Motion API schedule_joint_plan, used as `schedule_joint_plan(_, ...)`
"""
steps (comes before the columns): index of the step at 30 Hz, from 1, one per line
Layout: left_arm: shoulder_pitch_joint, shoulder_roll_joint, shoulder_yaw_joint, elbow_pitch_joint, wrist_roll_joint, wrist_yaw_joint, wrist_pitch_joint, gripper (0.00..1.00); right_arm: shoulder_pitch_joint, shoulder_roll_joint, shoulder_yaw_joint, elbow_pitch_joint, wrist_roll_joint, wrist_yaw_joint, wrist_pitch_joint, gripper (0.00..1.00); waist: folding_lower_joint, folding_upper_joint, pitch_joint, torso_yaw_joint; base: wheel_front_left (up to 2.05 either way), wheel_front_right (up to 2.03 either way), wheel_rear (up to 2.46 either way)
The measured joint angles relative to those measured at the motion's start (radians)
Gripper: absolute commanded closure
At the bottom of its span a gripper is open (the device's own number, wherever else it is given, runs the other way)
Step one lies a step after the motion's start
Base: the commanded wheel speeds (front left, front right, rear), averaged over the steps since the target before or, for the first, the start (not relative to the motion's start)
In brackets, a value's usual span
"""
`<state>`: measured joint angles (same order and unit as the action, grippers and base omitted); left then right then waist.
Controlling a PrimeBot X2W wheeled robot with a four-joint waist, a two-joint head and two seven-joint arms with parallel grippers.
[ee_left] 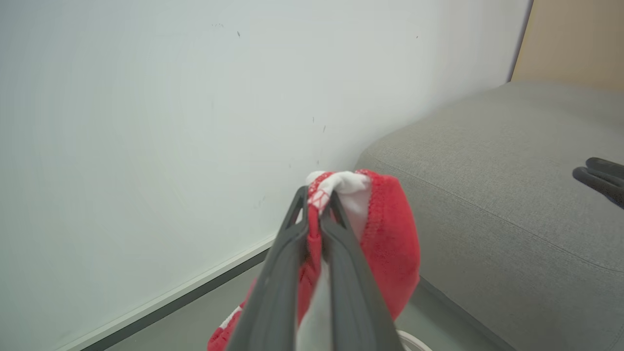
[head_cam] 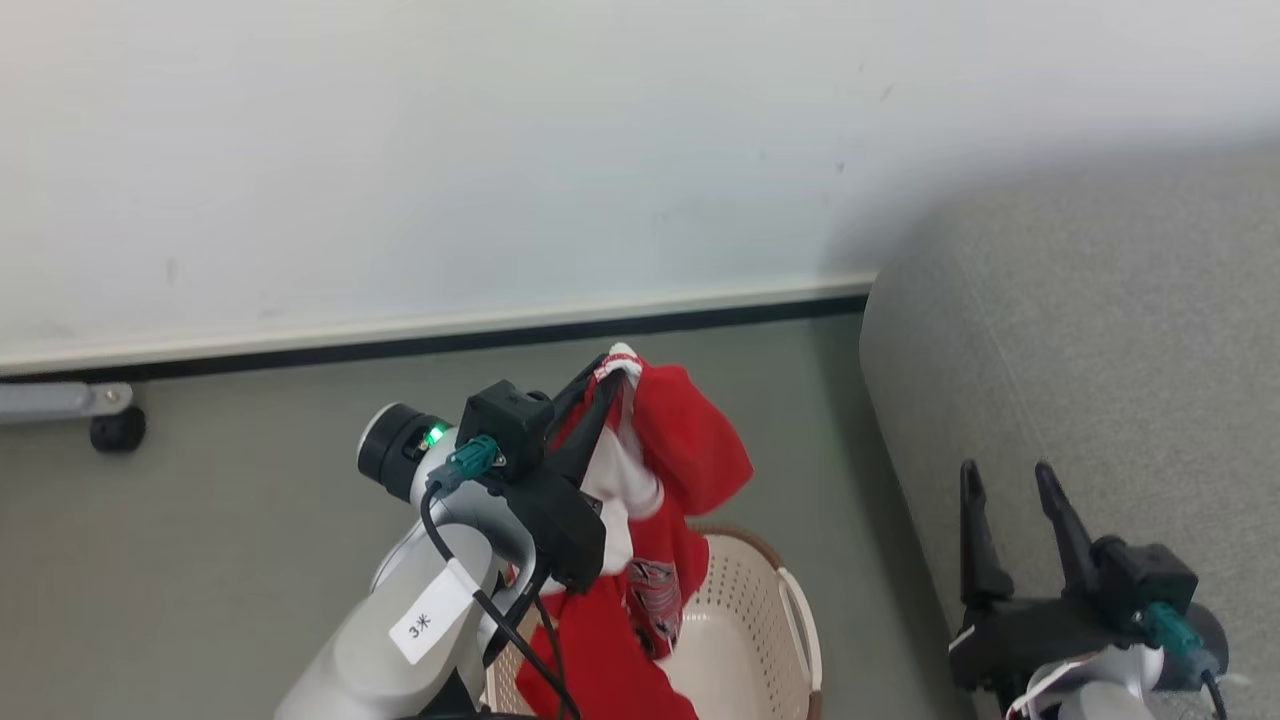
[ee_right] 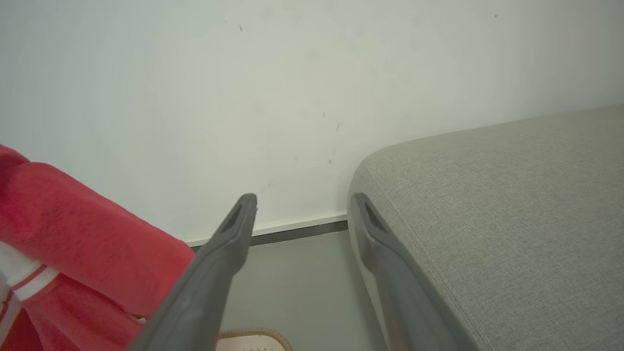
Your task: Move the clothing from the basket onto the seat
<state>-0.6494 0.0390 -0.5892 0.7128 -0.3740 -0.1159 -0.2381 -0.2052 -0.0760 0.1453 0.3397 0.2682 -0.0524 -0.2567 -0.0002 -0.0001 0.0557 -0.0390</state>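
The left gripper [head_cam: 612, 372], in the centre of the head view, is seen clamped on a white-trimmed edge of the red, soft sports clothing [head_cam: 690, 440] — in the left wrist view its two dark fingers [ee_left: 341, 253] are pressed together on a bunched fold of the fabric. The clothing is held raised above the cream-white, perforated, brown-rimmed plastic basket [head_cam: 800, 600] at the bottom centre. Its loose lower part hangs down over the basket's opening; whether it touches the inside cannot be told. The large grey fabric-upholstered seat [head_cam: 1100, 350] is found at the right of the frame, apart from the clothing. The right gripper [head_cam: 1005, 475], at the lower right over the seat's edge, is held with its jaws wide apart and nothing between them.

The clothing is judged to be light, limp and not fragile: it will drape and swing rather than keep a shape, and a trailing end could catch on the basket rim. A pinch on a hemmed or trimmed edge — where the fabric is doubled — is judged the surest hold, since a thin single layer could slip out. Whether one garment or two are caught up cannot be told.
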Motion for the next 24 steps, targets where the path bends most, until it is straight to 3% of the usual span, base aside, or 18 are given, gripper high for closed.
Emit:
schedule_joint_plan(11,0.025,0.000,-0.016,-0.064,-0.034,-0.007,0.062,1.00,0.115,0.008,0.027,-0.038,-0.014,0.010,0.000,0.00,0.0000,-0.0001,-0.144,0.009,0.00,0.00,0.00)
schedule_joint_plan(24,0.025,0.000,-0.017,-0.115,-0.057,-0.002,0.115,1.00,0.138,0.011,0.054,-0.067,-0.022,0.030,0.000,0.00,0.0002,0.0001,-0.172,0.003,0.00,0.00,0.00)
